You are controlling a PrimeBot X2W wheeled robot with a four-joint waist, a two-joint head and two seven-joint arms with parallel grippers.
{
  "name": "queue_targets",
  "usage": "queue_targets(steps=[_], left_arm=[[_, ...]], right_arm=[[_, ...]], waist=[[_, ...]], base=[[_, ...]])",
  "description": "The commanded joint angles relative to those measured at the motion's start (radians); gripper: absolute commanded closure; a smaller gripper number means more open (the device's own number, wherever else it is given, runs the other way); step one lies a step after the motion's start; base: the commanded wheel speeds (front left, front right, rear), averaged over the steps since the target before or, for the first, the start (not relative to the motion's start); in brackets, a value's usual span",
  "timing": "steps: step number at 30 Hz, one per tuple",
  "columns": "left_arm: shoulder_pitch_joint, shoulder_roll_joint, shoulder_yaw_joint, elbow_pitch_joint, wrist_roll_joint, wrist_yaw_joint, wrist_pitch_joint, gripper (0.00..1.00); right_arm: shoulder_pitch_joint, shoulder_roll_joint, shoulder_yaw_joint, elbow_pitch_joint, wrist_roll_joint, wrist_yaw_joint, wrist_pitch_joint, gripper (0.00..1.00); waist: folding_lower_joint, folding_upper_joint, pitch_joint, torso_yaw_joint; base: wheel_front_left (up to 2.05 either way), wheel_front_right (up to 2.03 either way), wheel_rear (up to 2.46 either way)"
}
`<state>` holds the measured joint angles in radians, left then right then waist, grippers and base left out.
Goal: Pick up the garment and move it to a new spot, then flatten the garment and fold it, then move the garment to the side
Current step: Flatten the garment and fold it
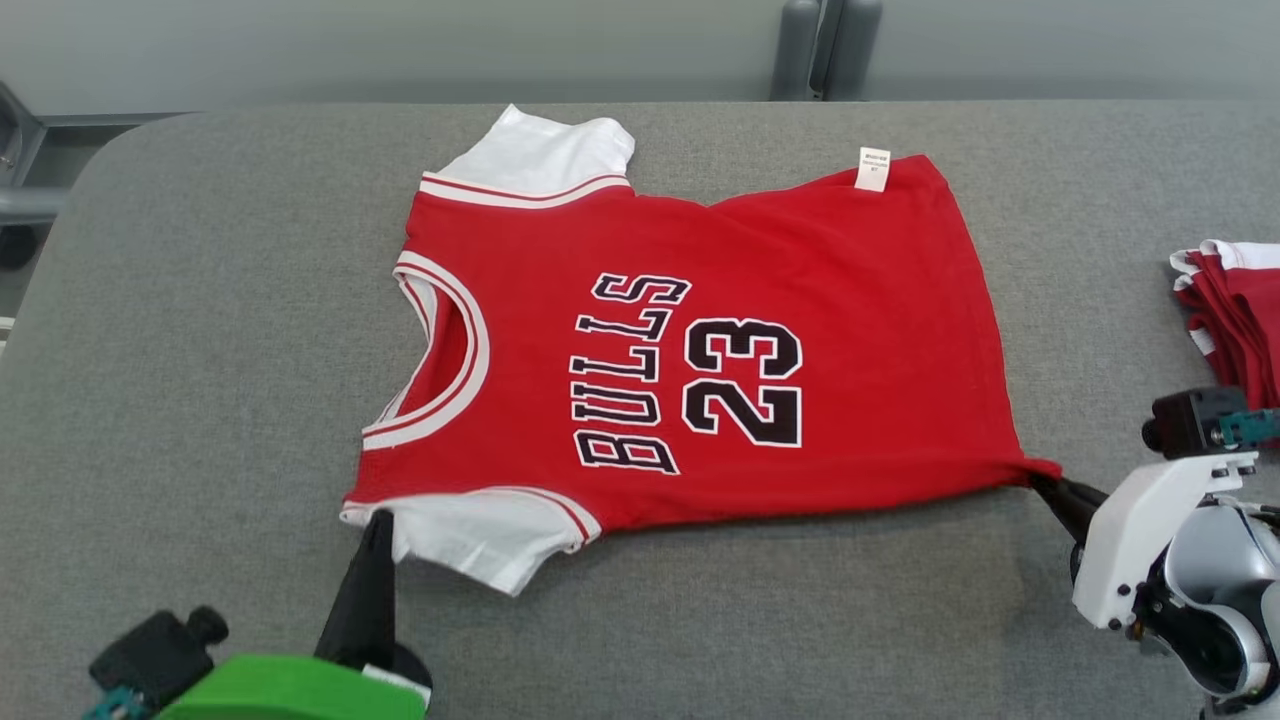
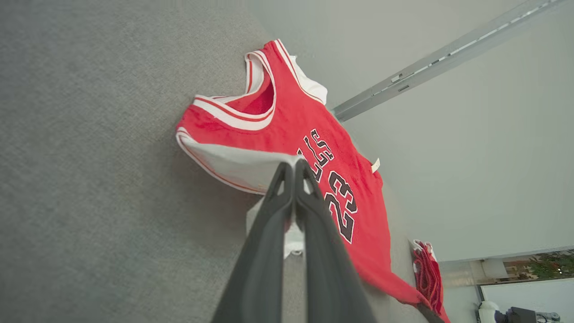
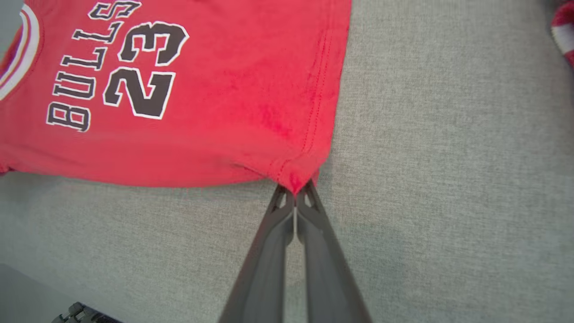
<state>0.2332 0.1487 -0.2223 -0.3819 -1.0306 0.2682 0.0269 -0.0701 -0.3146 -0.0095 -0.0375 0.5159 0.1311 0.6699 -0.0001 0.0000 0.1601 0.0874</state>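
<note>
The garment (image 1: 700, 340) is a red jersey with white sleeves and black "BULLS 23" lettering, spread flat on the grey table (image 1: 200, 350), neck to the left, hem to the right. My left gripper (image 1: 378, 520) is shut on the near white sleeve; in the left wrist view the garment (image 2: 287, 121) meets the closed left gripper (image 2: 293, 165) at the sleeve edge. My right gripper (image 1: 1040, 482) is shut on the near hem corner; the right wrist view has the right gripper (image 3: 295, 188) pinching that red corner of the garment (image 3: 215, 89).
A stack of folded red and white clothes (image 1: 1235, 315) lies at the table's right edge, also at the top right corner of the right wrist view (image 3: 564, 31). Bare grey table surface surrounds the jersey. A grey wall stands behind the table.
</note>
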Motion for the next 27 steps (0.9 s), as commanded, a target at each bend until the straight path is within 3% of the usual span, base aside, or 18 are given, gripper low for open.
queue_targets(steps=[1,9,20,27], left_arm=[[-0.071,0.0,-0.013,0.004,0.015,-0.001,0.012,1.0],[-0.351,-0.023,-0.058,0.147,0.066,-0.029,0.032,1.0],[-0.677,-0.072,-0.041,0.474,0.078,-0.097,-0.077,1.0],[-0.833,-0.085,-0.085,0.678,0.104,-0.142,-0.11,1.0]], right_arm=[[-0.03,0.01,-0.004,-0.001,-0.004,-0.001,-0.013,1.0],[-0.153,0.012,0.017,0.068,-0.006,-0.001,-0.024,1.0],[-0.366,-0.001,0.051,0.223,0.001,-0.001,-0.077,1.0],[-0.446,-0.03,0.094,0.313,-0.007,-0.001,-0.121,1.0]], waist=[[0.0001,0.0,0.013,-0.006],[0.0001,0.0,0.074,-0.009],[0.0001,0.0,0.178,0.0],[0.0001,0.0,0.22,0.016]], base=[[0.0,0.0,0.0],[0.0,0.0,0.0],[0.0,0.0,0.0],[0.0,0.0,0.0]])
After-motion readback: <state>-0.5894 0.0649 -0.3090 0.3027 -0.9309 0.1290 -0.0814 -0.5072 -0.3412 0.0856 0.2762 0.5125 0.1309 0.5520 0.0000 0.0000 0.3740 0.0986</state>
